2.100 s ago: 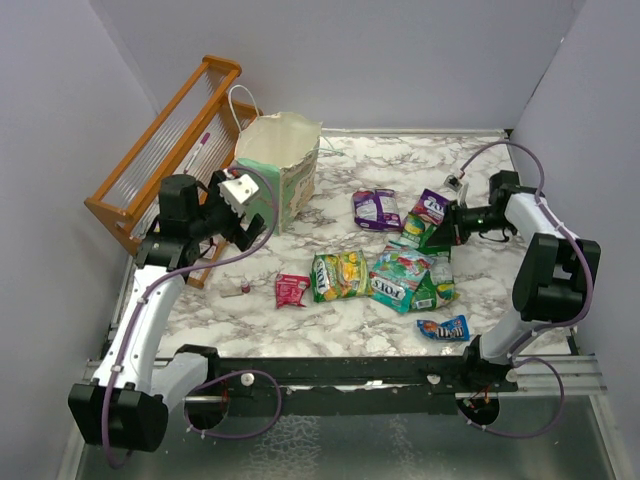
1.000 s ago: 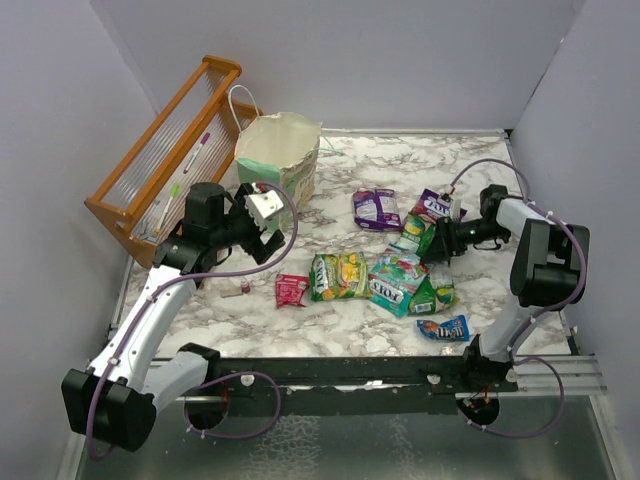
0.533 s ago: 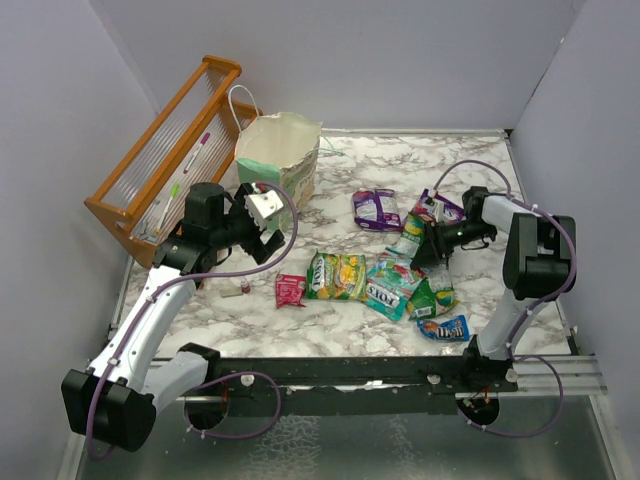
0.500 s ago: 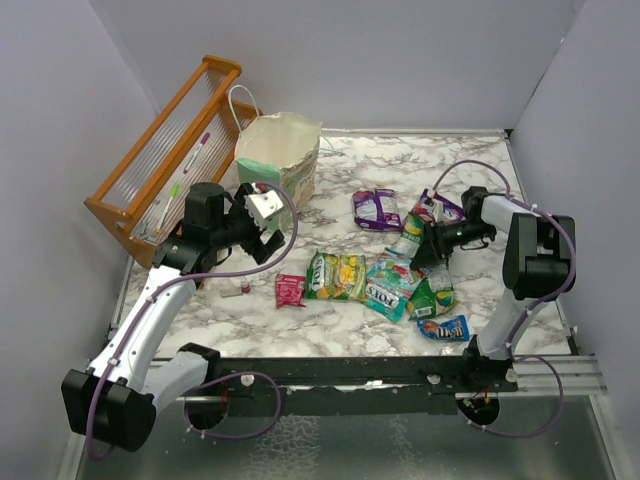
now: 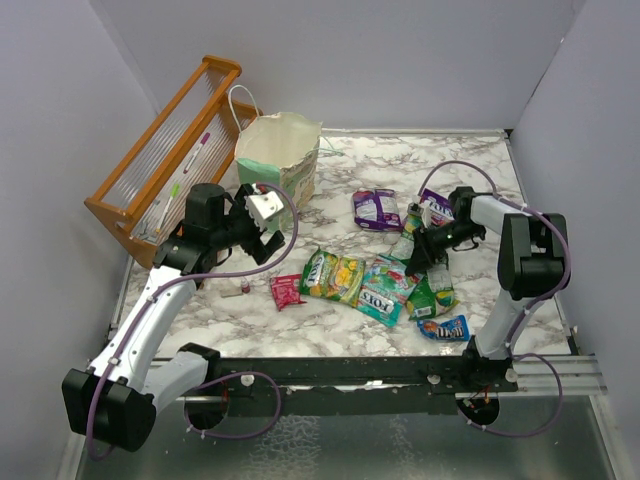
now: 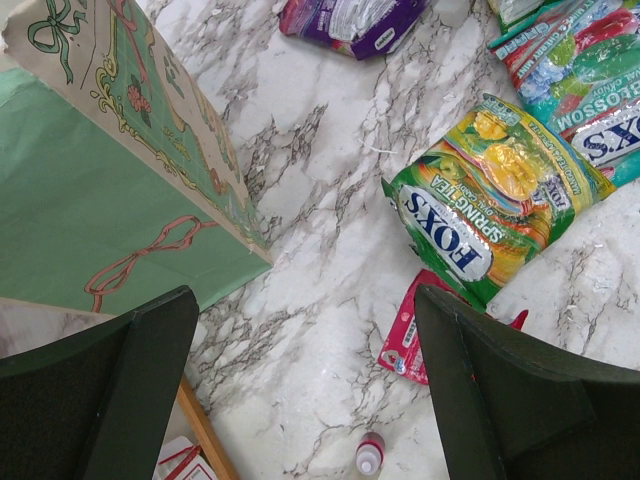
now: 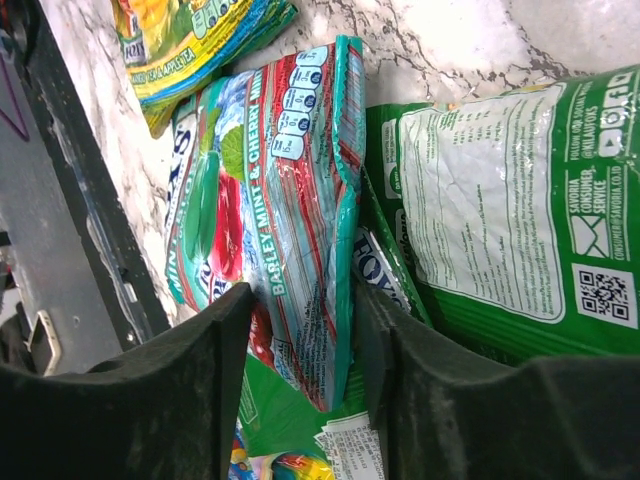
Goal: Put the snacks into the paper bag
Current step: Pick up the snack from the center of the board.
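Step in hand: pick-up of 1 snack from the pile on the surface [image 5: 350, 170].

Right gripper [image 7: 305, 300] lowered into the pile. Fingers [image 7: 130, 390] part-way closed, around the raised edge of the teal packet [image 7: 290, 200]. Green packet [image 7: 500, 230] just beside the outer finger. Packet not yet gripped.

Next move, as judged: close fingers, lift clear, check for a 2nd packet dragged along, carry left to the paper bag [image 5: 280, 160], release above the open mouth.

Left gripper [image 6: 310, 400] spread wide, holding nothing, hovering over bare surface between the bag and the yellow-green packet [image 6: 490, 200].

Paper bag upright at the far left of the surface, beside the orange rack [image 5: 165, 140]. Other snacks, including the purple packet [image 5: 377, 208], red packet [image 5: 287, 290] and blue packet [image 5: 442, 327], loose on the surface outside the bag.
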`<state>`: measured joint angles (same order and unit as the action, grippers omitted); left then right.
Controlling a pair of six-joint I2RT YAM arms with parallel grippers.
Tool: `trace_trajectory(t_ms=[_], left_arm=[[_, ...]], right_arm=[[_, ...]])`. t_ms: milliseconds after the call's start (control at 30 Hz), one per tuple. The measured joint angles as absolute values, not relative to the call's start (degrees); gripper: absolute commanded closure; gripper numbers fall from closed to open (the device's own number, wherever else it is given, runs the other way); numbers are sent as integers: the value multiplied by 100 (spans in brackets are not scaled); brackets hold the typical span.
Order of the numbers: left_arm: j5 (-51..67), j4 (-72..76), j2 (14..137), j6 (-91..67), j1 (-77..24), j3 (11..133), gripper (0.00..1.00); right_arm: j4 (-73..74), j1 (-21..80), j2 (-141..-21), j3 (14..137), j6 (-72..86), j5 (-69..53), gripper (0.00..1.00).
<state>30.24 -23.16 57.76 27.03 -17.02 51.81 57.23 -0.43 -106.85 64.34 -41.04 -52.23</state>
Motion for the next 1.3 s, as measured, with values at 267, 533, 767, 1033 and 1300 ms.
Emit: trace_trajectory(t_ms=[267,533,767,1033,1300], left_arm=[[2995,-2287,5776,2764,-1702,5159,8],[2982,-2257,5776,2840,-1702,5133,8],[2961,-2257,5828,2902,-1741,5133,8],[3072,-2307,6005,2882,-1848,5269,9],[3564,-2320,6093,2486,-1962,5518,14]], right_arm=[[5758,-19,-10689,6431,-4464,-5148,51],[5867,-16,-10903,6431,-4740,-5190,86],[6165,-10,-10888,6648,-4950,-5199,99],[6785,-10,-10154,7078,-5634,-5199,99],[7157,58,-8989,7312,-6176,-5227,99]])
